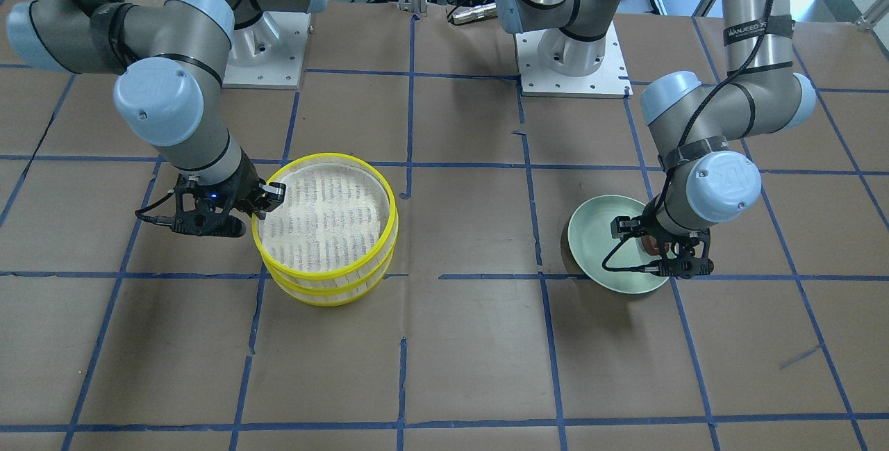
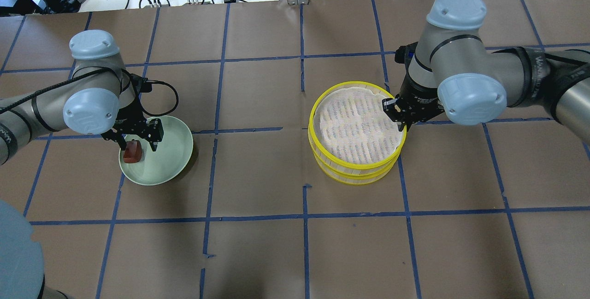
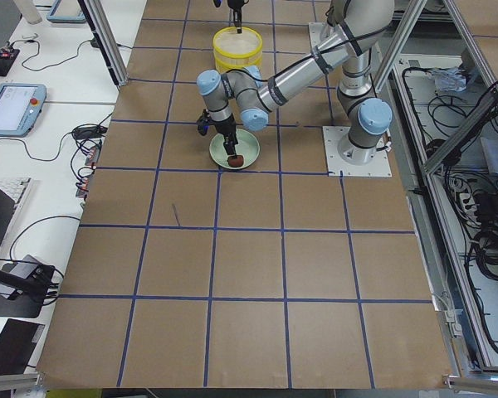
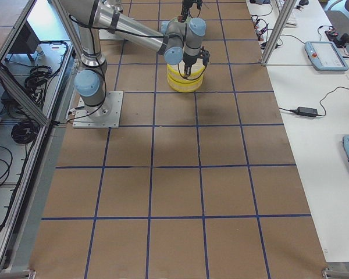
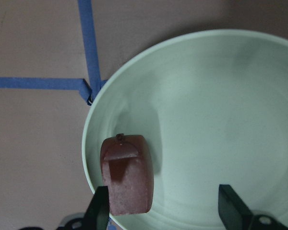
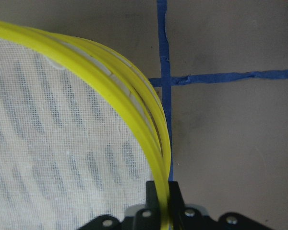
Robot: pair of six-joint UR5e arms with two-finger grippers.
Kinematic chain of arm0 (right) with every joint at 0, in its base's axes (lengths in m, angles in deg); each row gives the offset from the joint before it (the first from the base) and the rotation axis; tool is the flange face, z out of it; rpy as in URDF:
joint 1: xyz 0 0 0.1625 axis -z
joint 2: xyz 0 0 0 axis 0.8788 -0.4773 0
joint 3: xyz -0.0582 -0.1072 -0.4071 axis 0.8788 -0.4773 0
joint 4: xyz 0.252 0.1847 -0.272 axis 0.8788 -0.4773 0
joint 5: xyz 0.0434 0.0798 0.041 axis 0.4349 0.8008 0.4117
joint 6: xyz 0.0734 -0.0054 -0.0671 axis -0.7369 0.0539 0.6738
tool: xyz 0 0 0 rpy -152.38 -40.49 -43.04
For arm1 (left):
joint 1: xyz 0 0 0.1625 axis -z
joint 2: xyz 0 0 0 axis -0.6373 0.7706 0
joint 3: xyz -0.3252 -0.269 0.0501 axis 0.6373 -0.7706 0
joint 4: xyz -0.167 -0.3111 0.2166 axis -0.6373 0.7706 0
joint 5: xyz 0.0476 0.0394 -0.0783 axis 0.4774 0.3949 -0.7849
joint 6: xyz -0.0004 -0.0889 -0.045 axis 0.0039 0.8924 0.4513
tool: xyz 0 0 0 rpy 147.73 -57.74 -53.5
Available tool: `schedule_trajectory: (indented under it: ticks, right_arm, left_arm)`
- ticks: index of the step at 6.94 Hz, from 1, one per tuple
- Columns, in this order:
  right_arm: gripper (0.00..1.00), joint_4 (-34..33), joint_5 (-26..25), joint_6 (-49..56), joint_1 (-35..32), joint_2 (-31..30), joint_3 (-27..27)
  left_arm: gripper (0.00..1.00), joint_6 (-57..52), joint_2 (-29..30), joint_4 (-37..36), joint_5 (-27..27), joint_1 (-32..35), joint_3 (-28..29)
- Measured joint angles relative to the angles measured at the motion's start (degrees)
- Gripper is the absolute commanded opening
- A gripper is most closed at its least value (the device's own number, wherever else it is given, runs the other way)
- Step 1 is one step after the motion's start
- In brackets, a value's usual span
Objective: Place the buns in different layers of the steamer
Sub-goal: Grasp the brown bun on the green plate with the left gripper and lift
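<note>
The dark reddish-brown bun point(image 2: 132, 152) lies in the pale green plate point(image 2: 173, 151), near its rim. My left gripper point(image 2: 139, 144) hangs over the plate, open. In the left wrist view the bun point(image 5: 127, 175) sits between the fingers, close to one fingertip point(image 5: 99, 207). The steamer point(image 2: 355, 124) stands as stacked yellow-rimmed tiers, and the top tier's striped floor is bare. My right gripper point(image 2: 397, 117) is shut on the top tier's yellow rim point(image 6: 134, 110). The top tier sits slightly askew on the one below. The white bun is hidden or out of view.
The table is brown paper with a grid of blue tape point(image 2: 304, 216). Both arm bases point(image 1: 569, 62) stand at the robot's edge. Plate and steamer are about two grid squares apart.
</note>
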Motion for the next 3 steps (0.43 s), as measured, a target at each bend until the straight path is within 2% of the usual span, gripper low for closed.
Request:
schedule_trajectory:
  ticks: [2,3]
  right_arm:
    - [0.08,-0.1,-0.3,0.1,0.0,0.1,-0.1]
    - [0.08,-0.1,-0.4,0.1,0.0,0.1,-0.3]
  left_arm:
    - [0.20,0.0,1.4,-0.2,0.4,-0.2,0.1]
    - [0.05,0.0,1.6,-0.2,0.7,-0.5,0.4]
